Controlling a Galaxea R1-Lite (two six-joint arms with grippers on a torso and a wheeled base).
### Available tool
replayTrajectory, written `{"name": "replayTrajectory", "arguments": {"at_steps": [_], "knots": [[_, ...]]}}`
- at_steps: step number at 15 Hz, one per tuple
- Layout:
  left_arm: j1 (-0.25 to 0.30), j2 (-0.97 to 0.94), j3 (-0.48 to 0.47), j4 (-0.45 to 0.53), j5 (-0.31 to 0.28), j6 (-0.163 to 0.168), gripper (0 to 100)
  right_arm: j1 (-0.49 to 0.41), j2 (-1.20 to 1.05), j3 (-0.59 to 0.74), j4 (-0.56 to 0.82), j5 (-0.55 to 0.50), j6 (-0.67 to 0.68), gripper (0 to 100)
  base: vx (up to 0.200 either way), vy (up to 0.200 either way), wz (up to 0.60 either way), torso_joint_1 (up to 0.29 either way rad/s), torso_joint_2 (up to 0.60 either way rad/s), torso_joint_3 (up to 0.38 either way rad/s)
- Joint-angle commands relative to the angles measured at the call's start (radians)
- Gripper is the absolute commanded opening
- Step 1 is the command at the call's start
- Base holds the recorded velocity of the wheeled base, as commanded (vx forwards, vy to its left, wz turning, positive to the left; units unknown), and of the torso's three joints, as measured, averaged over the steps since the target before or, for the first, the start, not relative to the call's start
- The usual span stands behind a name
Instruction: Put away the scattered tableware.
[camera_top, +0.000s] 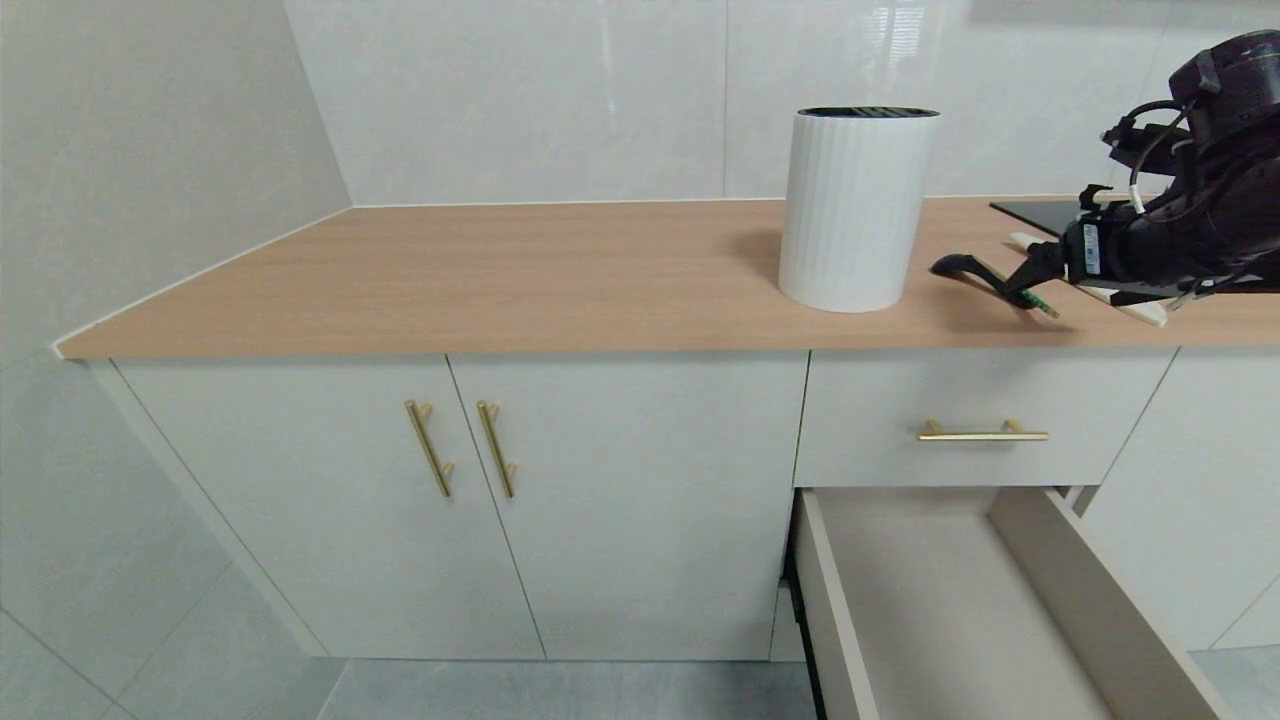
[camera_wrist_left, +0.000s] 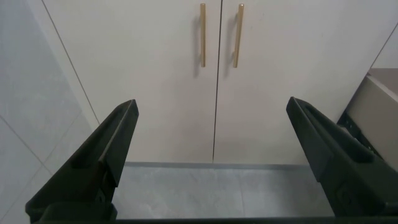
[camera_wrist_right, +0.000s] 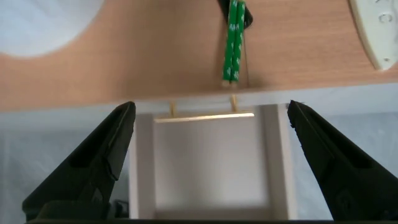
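Left gripper (camera_wrist_left: 211, 109) hangs spread before the cupboard doors (camera_wrist_left: 155, 93). The open drawer (camera_top: 950, 610) sits at five o'clock. Above it, green chopsticks (camera_wrist_right: 234, 40) lie at the table (camera_top: 500, 270) edge, just ahead of the spread, empty right gripper (camera_wrist_right: 209, 112). A white canister (camera_top: 855, 210) stands at their ten o'clock.

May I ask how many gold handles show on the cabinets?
3. The left door handle and right door handle stand side by side; the drawer handle is on the closed drawer above the open drawer, whose own handle may be hidden.
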Motion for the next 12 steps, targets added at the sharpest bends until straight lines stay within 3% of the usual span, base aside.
{"name": "replayTrajectory", "arguments": {"at_steps": [1, 12], "knots": [[0.000, 0.000, 0.000, 0.000, 0.000, 0.000, 100, 0.001, 0.030, 0.000, -0.045, -0.002, 0.033, 100, 0.000, 0.000, 0.00, 0.000, 0.00, 0.000], [0.000, 0.000, 0.000, 0.000, 0.000, 0.000, 100, -0.032, 0.105, 0.000, -0.140, -0.032, 0.071, 100, 0.000, 0.000, 0.00, 0.000, 0.00, 0.000]]}}
